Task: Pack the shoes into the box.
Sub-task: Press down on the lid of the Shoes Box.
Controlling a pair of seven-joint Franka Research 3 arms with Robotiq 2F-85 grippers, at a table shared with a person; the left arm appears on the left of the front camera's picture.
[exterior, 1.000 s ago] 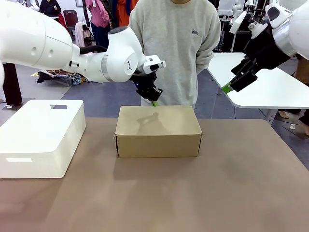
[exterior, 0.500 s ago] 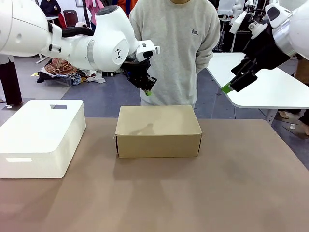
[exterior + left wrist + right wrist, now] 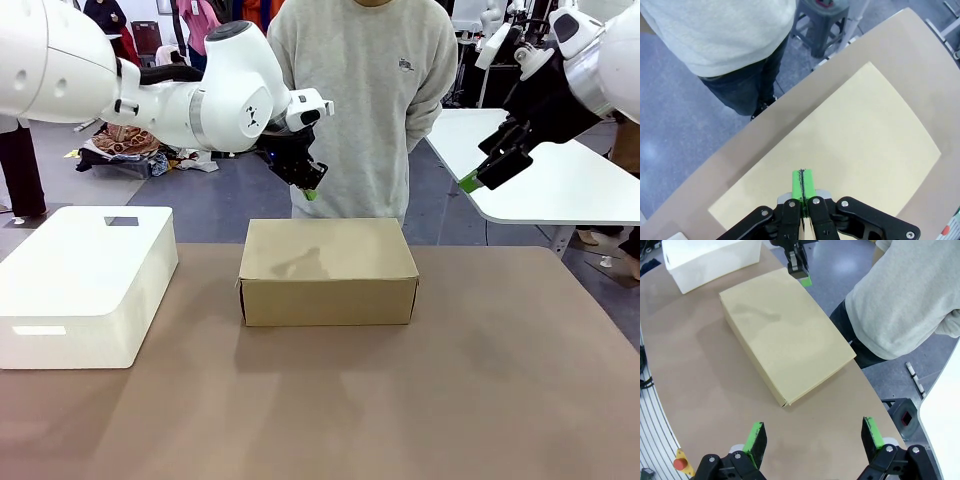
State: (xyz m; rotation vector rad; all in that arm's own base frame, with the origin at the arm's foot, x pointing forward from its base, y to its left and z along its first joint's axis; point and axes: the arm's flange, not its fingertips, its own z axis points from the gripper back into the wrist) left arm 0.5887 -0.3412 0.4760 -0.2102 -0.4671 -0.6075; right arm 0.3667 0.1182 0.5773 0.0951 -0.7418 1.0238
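While the box (image 3: 328, 270) sits closed near the middle of the counter (image 3: 480, 400), its flap lid lies flat and its long side faces the robot. No item rests on the lid. The left claw (image 3: 312, 188) hangs in the air above the far edge of the box, in front of the person (image 3: 365, 90) in a grey sweatshirt who stands at the far side; its green pads (image 3: 802, 184) are pressed together with nothing between them. The right claw (image 3: 472, 181) is raised high to the right of the box, well apart from it, and its wrist view shows the fingers (image 3: 756, 440) spread wide with nothing between them, looking down on the box lid. A white rounded-corner block (image 3: 85, 280) stands on the counter to the left of the box, apart from it.
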